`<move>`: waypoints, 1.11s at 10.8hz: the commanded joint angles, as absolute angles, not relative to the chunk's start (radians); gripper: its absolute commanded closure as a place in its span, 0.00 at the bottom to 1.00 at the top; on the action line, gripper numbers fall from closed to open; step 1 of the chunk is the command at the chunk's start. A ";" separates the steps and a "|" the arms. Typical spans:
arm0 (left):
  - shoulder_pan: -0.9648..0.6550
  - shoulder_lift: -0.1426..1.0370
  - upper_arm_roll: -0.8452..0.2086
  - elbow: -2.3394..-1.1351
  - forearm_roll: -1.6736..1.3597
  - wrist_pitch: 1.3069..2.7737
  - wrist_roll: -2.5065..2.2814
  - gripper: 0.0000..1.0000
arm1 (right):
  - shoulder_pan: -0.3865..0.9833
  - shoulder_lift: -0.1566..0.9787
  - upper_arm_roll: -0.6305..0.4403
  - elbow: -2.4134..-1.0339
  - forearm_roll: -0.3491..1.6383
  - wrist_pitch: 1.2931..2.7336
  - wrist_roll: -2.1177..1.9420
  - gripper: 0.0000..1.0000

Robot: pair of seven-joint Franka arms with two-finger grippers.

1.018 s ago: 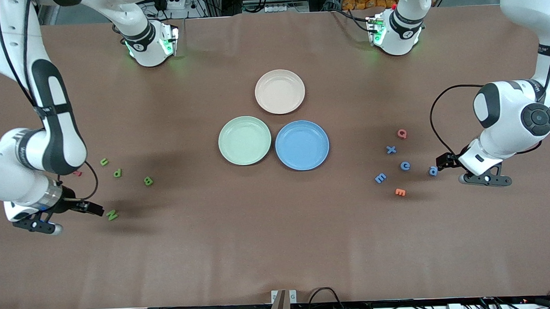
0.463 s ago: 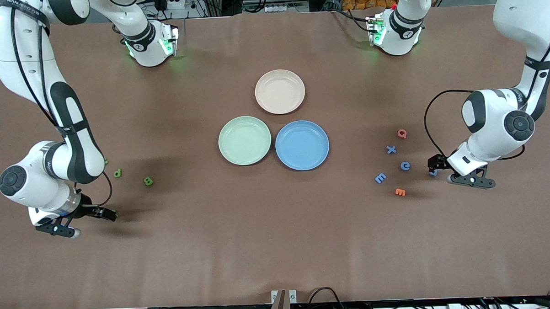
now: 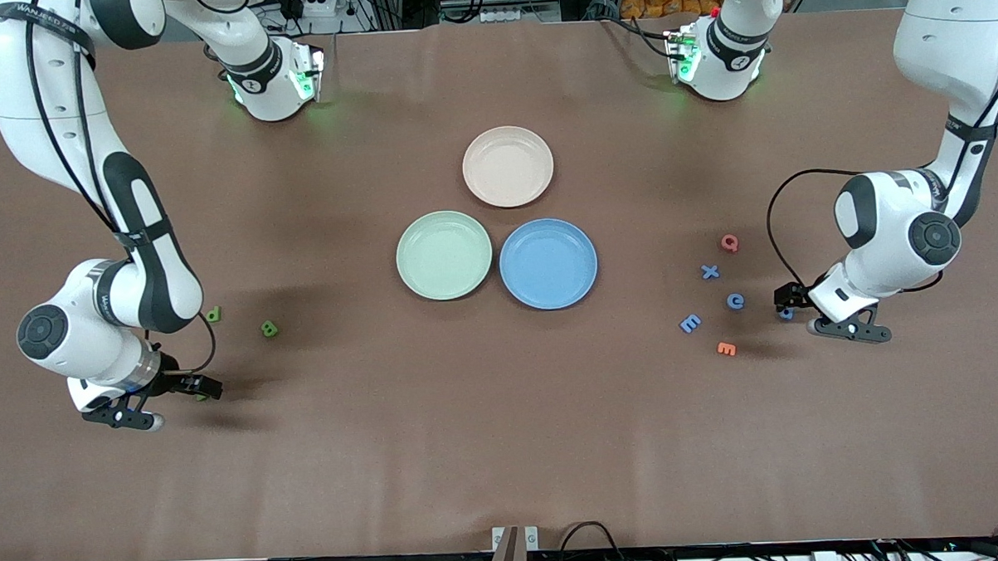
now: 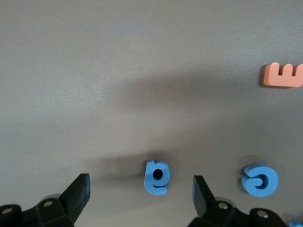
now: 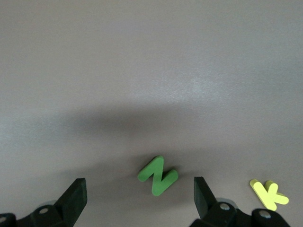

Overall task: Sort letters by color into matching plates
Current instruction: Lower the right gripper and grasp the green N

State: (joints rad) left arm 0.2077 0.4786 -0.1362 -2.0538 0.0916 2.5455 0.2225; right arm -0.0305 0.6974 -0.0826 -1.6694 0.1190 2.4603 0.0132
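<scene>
Blue letter [image 4: 156,177] sits between the wide-open left gripper [image 4: 141,194]; green N [image 5: 158,175] between the wide-open right gripper [image 5: 140,195].

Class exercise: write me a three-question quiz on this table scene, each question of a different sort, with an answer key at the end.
1. True or false: the green plate already holds a letter.
2. Multiple choice: the left tool stands open around which letter? A) the orange E B) the blue a C) the blue e
3. Fill in: the right tool is open over the green letter ___.

Key
1. False: the green plate, the blue plate and the beige-pink plate are all bare.
2. B
3. N
</scene>
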 commanded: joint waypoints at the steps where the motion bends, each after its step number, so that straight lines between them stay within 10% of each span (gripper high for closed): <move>1: 0.209 0.499 -0.138 -2.052 0.115 2.571 0.235 0.07 | -0.064 0.713 -0.067 -1.660 0.120 2.467 0.095 0.00; 12: 0.215 0.520 -0.140 -2.052 0.115 2.568 0.235 0.28 | -0.067 0.738 -0.067 -1.646 0.263 2.464 0.495 0.00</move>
State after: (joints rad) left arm 0.2069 0.5094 -0.1370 -2.0538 0.0950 2.5553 0.2241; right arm -0.0572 0.7188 -0.0797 -1.6690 0.1812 2.4629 0.4614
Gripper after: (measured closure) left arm 0.278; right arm 0.000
